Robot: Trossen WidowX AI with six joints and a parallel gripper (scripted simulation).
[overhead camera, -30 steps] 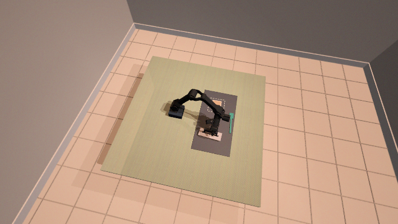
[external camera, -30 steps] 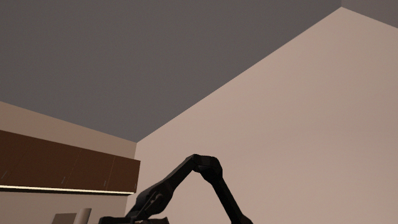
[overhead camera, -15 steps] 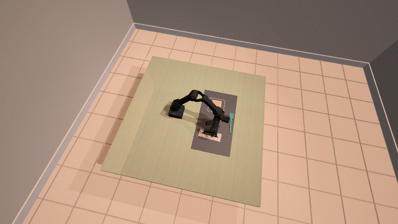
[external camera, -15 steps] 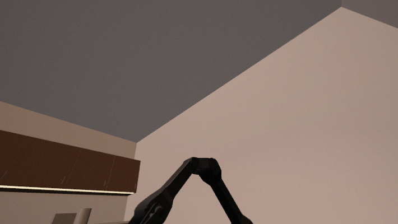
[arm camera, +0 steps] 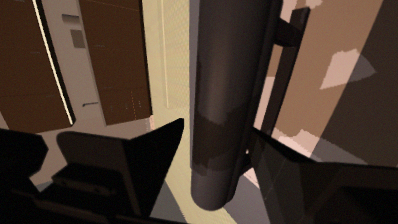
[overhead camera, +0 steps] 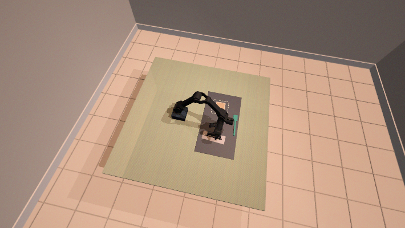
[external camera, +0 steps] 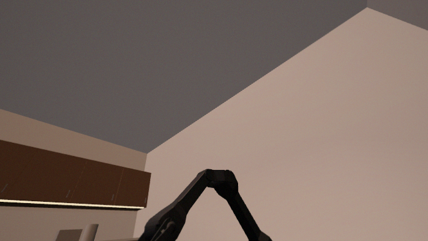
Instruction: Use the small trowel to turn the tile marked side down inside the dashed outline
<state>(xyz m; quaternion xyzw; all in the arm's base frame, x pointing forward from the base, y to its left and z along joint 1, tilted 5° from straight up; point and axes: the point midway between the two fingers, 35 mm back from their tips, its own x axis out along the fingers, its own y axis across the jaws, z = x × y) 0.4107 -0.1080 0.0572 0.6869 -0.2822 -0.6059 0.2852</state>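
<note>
The trowel point(overhead camera: 222, 140) point(arm camera: 220, 90) has a thick dark handle and a pale rectangular blade, which lies on the dark mat point(overhead camera: 217, 150), well away from the dashed outline. My gripper point(overhead camera: 214, 137) point(arm camera: 214, 126) is open around the handle. A narrow gap shows beside the left finger in the wrist view; contact at the right finger cannot be told. The tile point(overhead camera: 220, 105) shows orange inside the dashed outline, partly hidden by the arm. Which side is up is too small to tell.
A thin green tool point(overhead camera: 234, 128) with a square head lies along the mat's right edge, close beside the arm's wrist. The mat lies on a large green table point(overhead camera: 177, 159). The arm reaches over the mat from its base point(overhead camera: 179, 114) at the left.
</note>
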